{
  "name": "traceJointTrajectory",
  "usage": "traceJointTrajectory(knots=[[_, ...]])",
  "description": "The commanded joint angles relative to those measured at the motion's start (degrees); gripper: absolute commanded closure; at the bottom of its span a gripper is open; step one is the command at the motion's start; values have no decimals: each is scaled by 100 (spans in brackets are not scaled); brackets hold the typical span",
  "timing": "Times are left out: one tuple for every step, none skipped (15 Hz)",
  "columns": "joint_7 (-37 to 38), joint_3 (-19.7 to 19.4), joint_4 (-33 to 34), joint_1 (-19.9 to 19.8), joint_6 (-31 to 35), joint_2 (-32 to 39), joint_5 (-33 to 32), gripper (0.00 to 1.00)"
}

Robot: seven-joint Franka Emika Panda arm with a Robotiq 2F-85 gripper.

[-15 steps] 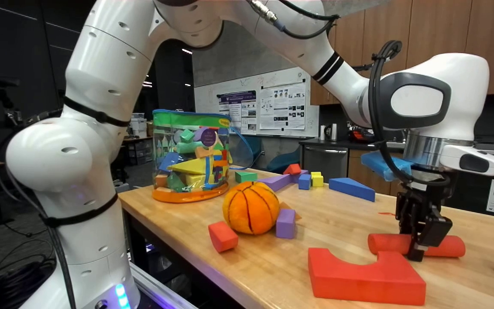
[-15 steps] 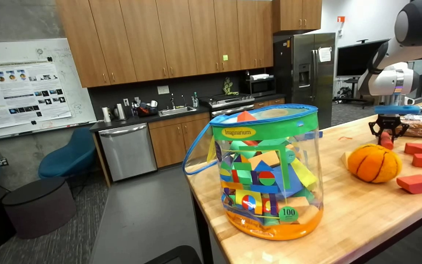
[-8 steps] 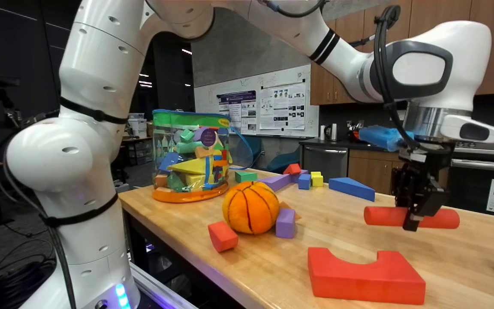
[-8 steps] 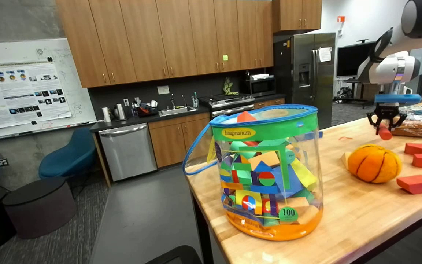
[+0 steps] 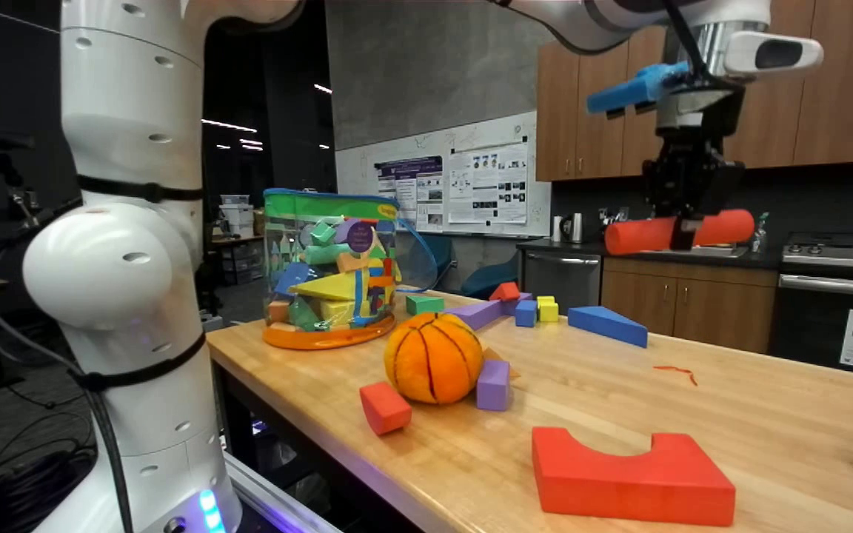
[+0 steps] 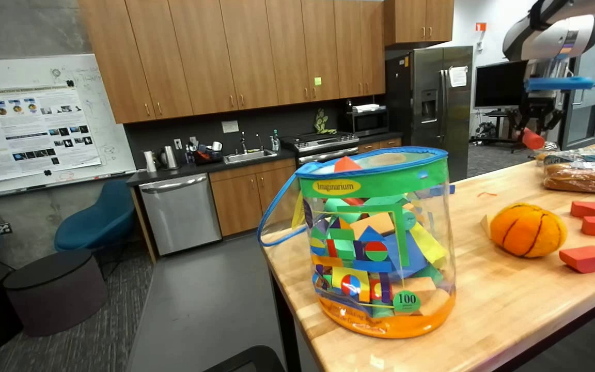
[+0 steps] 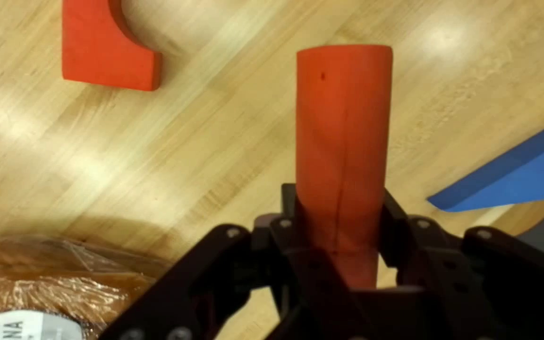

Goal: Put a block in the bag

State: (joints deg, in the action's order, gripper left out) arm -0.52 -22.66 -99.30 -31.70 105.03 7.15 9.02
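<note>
The block is a long red-orange cylinder; it shows in both exterior views [image 5: 726, 227] [image 6: 533, 139] and in the wrist view [image 7: 343, 118]. My gripper [image 5: 683, 235] is shut on it near its middle and holds it high above the table, nearly level. In the wrist view my gripper [image 7: 339, 212] has one finger against each side of the block. The bag stands upright near the table's end, with a green rim [image 5: 323, 206], full of coloured blocks. In an exterior view the bag [image 6: 380, 178] has a clear, blue-edged flap hanging at its side. The block is well apart from the bag.
On the wooden table [image 5: 567, 385] between gripper and bag are an orange ball [image 5: 434, 358], a small red block [image 5: 384, 408], a purple block [image 5: 493, 385] and a blue wedge [image 5: 608, 326]. A notched red block [image 5: 634, 481] lies in front. Wrapped bread [image 6: 586, 177] lies nearby.
The gripper has risen from the tabletop with the block held in it, and the block is now far above the table. The bag and the other blocks have not moved.
</note>
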Motion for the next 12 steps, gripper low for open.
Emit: traceJointTrajectory(knots=[[-13, 20, 10, 360, -374, -779, -50, 86], [21, 40, 32, 471, -443, -955, -62, 86], [62, 76, 36, 589, -488, -1148, -96, 86], [113, 133, 8, 714, -529, -1366, -156, 86], [153, 191, -11, 822, -559, -1540, -203, 86], [202, 285, -66, 945, -590, -1764, -276, 86], [285, 397, -143, 1060, -574, -1972, -383, 86], [384, 537, -228, 1176, -559, -2188, -522, 86], [464, 672, -282, 1282, -547, -2356, -640, 86], [565, 838, -367, 1393, -533, -2551, -790, 86], [669, 1005, -426, 1502, -521, -2707, -913, 86], [749, 1164, -474, 1602, -544, -2844, -1020, 86]])
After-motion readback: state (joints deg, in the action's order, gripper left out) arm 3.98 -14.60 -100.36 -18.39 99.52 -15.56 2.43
